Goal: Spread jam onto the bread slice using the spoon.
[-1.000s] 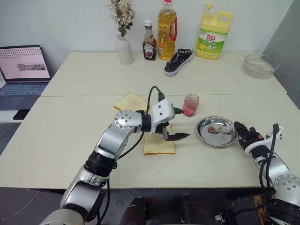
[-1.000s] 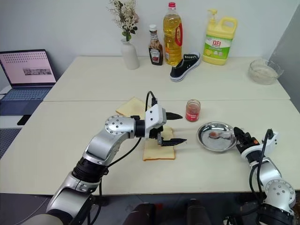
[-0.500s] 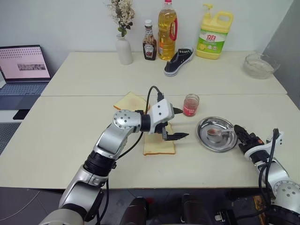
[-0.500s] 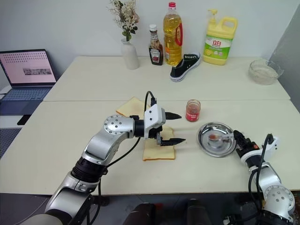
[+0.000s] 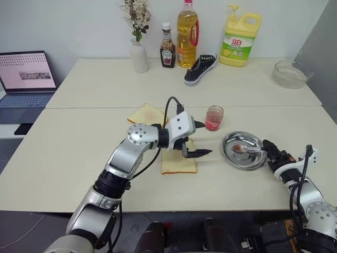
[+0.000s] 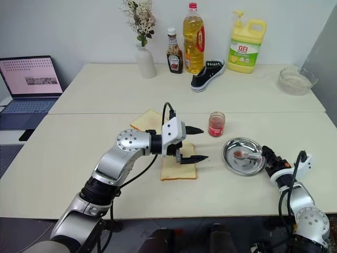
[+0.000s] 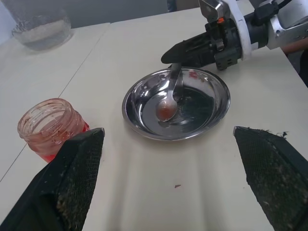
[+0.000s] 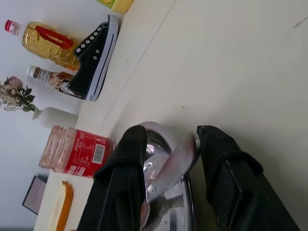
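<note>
Since a second ago my right gripper (image 7: 179, 49) has parted its fingers, releasing the spoon (image 7: 169, 98), which now lies in the dish (image 7: 211, 113) at three o'clock of the bread (image 5: 178, 163), handle between the slack fingers. I judge spreading done or paused. My left gripper (image 5: 196, 139) hangs wide open over the bread, jam (image 5: 214, 118) just beyond.

Left end effector (image 5: 197, 139) wide open – right end effector (image 8: 168, 151) parted.
</note>
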Controlling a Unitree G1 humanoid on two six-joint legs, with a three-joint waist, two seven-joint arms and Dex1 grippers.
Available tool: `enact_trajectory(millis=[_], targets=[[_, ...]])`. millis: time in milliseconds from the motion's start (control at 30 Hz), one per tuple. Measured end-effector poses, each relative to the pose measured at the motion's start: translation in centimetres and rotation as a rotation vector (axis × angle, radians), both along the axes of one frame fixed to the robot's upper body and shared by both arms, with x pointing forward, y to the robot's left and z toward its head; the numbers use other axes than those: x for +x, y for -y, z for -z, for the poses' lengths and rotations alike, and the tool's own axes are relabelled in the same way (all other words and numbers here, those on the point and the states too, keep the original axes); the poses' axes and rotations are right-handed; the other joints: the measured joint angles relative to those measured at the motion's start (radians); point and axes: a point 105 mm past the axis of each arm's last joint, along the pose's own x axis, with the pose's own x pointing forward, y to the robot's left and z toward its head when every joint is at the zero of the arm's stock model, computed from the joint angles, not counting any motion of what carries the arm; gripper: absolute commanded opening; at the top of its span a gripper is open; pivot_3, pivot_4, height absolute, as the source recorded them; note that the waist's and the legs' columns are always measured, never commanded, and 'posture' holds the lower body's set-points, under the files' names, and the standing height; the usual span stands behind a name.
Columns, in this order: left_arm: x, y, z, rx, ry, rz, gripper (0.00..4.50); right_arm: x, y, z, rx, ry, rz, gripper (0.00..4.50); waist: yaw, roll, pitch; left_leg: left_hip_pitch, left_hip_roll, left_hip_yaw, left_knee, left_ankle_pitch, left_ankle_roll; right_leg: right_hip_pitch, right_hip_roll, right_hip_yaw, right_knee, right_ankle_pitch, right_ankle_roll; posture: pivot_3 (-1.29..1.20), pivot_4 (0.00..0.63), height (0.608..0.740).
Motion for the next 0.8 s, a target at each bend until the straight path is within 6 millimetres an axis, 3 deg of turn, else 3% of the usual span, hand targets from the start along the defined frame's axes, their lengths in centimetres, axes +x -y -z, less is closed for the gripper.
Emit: enact_trajectory(millis=[100,300,700,800], targets=[[0.0,0.0,0.0,0.0,0.0,0.0,4.5,0.0,0.3,-0.1,0.007,0.006,0.008,1.62,0.001,0.0,0.0,0.0,0.0,0.0,0.0,0.0,0.0,0.0,0.0,0.0,0.0,0.0,0.0,0.0,0.15,0.74],[0.0,-0.1,0.0,0.004,0.001,-0.003,4.5,-0.1,-0.1,-1.0,0.019,0.053,-0.014,0.03,0.001,-0.001,0.0,0.0,0.0,0.001,0.0,0.0,0.0,0.0,0.0,0.001,-0.001,0.001,0.001,0.0,0.15,0.74],[0.2,-0.3,0.2,0.01,-0.006,-0.011,4.5,-0.7,0.0,-1.2,0.018,0.046,-0.012,0.03,0.002,-0.001,0.0,0.0,0.0,0.002,0.0,0.0,0.0,0.0,0.0,0.002,-0.002,0.001,0.001,0.0,0.15,0.74],[0.5,-0.7,0.3,0.014,0.0,-0.019,4.5,-0.6,0.2,-2.2,-0.037,0.038,-0.019,0.03,0.001,0.0,0.0,-0.001,0.0,0.004,-0.001,0.0,0.0,-0.002,0.0,0.004,-0.001,0.001,0.001,0.0,0.15,0.74]])
